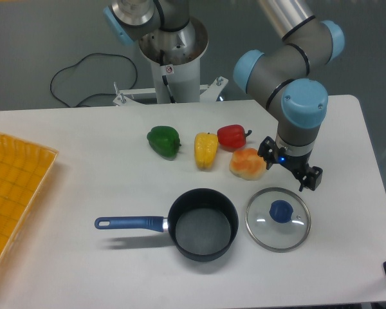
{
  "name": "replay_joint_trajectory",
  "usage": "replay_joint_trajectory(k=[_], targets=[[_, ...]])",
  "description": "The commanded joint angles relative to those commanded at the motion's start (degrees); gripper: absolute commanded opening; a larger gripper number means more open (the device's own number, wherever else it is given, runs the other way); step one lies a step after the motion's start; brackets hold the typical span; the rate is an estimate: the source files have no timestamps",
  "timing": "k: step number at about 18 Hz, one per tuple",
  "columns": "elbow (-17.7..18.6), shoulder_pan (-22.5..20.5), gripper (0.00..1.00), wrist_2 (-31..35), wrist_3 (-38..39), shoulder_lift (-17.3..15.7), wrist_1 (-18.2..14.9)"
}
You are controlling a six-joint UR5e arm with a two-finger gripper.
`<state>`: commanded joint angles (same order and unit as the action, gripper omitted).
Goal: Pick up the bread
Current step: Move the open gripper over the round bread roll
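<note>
The bread (247, 163) is an orange-golden lumpy bun with pale patches, lying on the white table (83, 193) just right of the yellow pepper (206, 150) and below the red pepper (232, 136). My gripper (291, 165) points down just to the right of the bread, above the table between the bread and the glass lid (278, 218). Its two black fingers (266, 150) stand spread apart with nothing between them. The left finger is close beside the bread's right edge; the bread is not between the fingers.
A green pepper (164, 141) lies left of the yellow one. A dark pot (202, 224) with a blue handle (128, 223) stands at the front. A yellow tray (13, 187) is at the left edge. The robot base (174, 64) is at the back.
</note>
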<state>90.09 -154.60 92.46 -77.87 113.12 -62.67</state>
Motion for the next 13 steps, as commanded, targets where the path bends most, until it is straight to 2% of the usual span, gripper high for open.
replay_joint_trajectory(k=[7, 11, 13], targets=[[2.19, -0.09, 1.00, 0.97, 0.09, -0.88, -0.79], [7.81, -0.70, 1.00, 3.25, 0.35, -3.33, -0.18], [10.36, -1.23, 1.00, 6.40, 0.70, -4.83, -0.18]])
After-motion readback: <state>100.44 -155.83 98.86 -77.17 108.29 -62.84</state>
